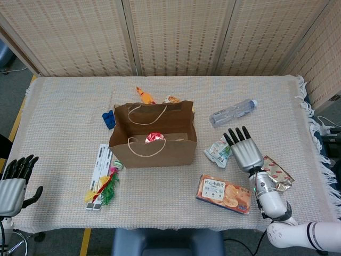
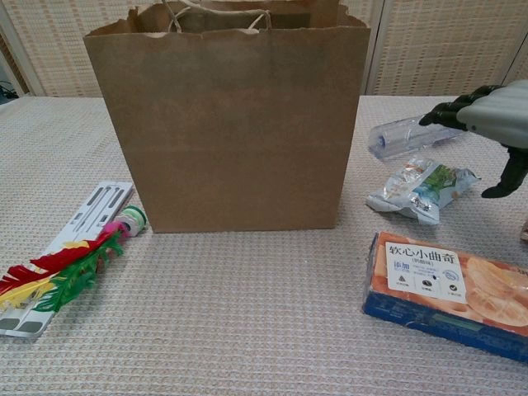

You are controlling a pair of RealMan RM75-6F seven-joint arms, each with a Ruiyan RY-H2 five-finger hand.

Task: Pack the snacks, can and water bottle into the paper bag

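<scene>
The brown paper bag stands upright in the middle of the table, mouth open, with a red can inside. The clear water bottle lies on its side to the bag's right. A green-and-white snack pouch lies nearer. An orange biscuit box sits at the front. A red-and-silver packet lies at the right. My right hand hovers open over the pouch's right side, holding nothing. My left hand hovers open over the table's front left corner.
A white card with coloured feathers lies left of the bag. A blue object and orange wrappers lie behind the bag. The table's right edge has a fringe.
</scene>
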